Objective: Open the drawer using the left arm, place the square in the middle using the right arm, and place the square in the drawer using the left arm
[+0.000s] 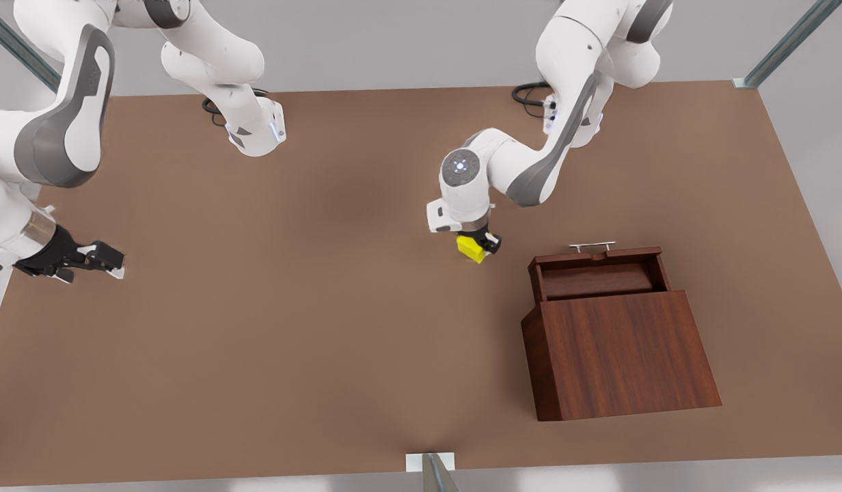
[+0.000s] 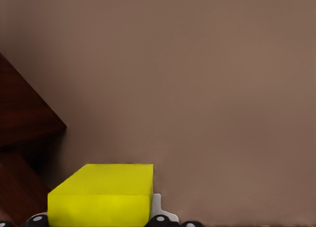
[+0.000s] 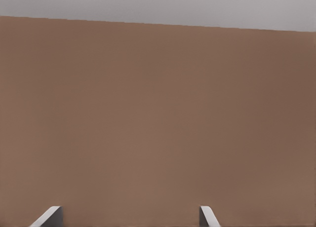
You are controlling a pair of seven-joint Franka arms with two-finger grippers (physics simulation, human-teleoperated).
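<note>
The square point(image 1: 470, 249), a small yellow cube, sits between the fingers of my left gripper point(image 1: 481, 247), which is shut on it near the table's middle. In the left wrist view the square point(image 2: 101, 195) lies close against the gripper, with the cabinet's corner point(image 2: 19, 118) beside it. The drawer point(image 1: 599, 277) stands pulled open at the top of the wooden cabinet point(image 1: 619, 355), to the front view's right of the square, its silver handle point(image 1: 592, 244) at the far side. My right gripper point(image 1: 113, 263) waits open at the front view's left, holding nothing; its fingertips point(image 3: 49, 217) stand wide apart.
The brown tabletop point(image 1: 291, 328) stretches between the two arms. Metal frame posts stand at the far corners and at the near edge point(image 1: 431, 468). Black cables lie by both arm bases.
</note>
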